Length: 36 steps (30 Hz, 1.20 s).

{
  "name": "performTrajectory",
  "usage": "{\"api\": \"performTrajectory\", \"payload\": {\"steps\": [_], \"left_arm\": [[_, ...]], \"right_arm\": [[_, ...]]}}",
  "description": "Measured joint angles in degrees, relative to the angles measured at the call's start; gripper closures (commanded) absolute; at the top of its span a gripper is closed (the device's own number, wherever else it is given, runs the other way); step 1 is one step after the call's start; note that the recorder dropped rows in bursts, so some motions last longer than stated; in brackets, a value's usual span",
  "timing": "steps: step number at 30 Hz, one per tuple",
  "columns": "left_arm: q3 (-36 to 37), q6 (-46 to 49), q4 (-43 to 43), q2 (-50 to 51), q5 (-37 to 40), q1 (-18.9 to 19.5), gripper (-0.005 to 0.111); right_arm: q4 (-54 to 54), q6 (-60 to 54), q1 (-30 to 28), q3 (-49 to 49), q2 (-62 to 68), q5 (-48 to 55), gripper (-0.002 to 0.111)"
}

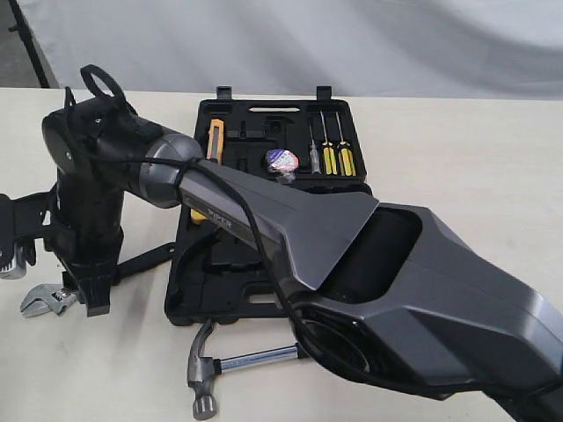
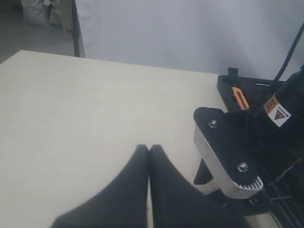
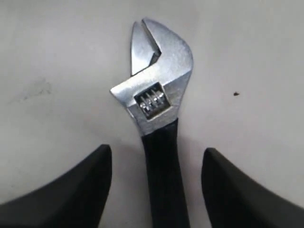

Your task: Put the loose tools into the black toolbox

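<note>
The worktop (image 1: 457,149) is carrying the toolbox (image 1: 264,119), lying open, with the tape roll (image 1: 281,162) already resting inside and the hammer (image 1: 237,362) lying just in front. The wrench (image 3: 156,109) is lying flat on the worktop, left of the toolbox, and is being straddled by the spread-open right gripper (image 3: 156,185). The handle should be centred between the fingers (image 3: 71,190) before closing. The left gripper (image 2: 148,190) is being held clenched, empty.

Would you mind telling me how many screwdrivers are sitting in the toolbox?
3, side by side in the far half of the black toolbox: a clear-handled one and two yellow-handled ones. The arm may hide others.
</note>
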Motion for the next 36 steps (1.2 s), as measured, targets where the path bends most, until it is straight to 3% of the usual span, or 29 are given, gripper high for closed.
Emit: {"api": "performTrajectory", "payload": {"steps": [6,8,11,12,36], "left_arm": [[0.0,0.0,0.0,0.0,0.0,0.0,0.105],[0.0,0.0,0.0,0.0,0.0,0.0,0.105],[0.0,0.0,0.0,0.0,0.0,0.0,0.105],[0.0,0.0,0.0,0.0,0.0,0.0,0.105],[0.0,0.0,0.0,0.0,0.0,0.0,0.105]], "right_arm": [[0.0,1.1,0.0,-0.1,1.9,-1.7,0.055],[0.0,2.2,0.0,-0.4,2.3,-1.3,0.066],[0.8,2.7,0.0,-0.9,3.0,-0.4,0.106],[1.0,2.5,0.0,-1.0,3.0,-0.5,0.108],[0.9,3.5,0.0,0.2,-3.7,-0.3,0.109]]}}
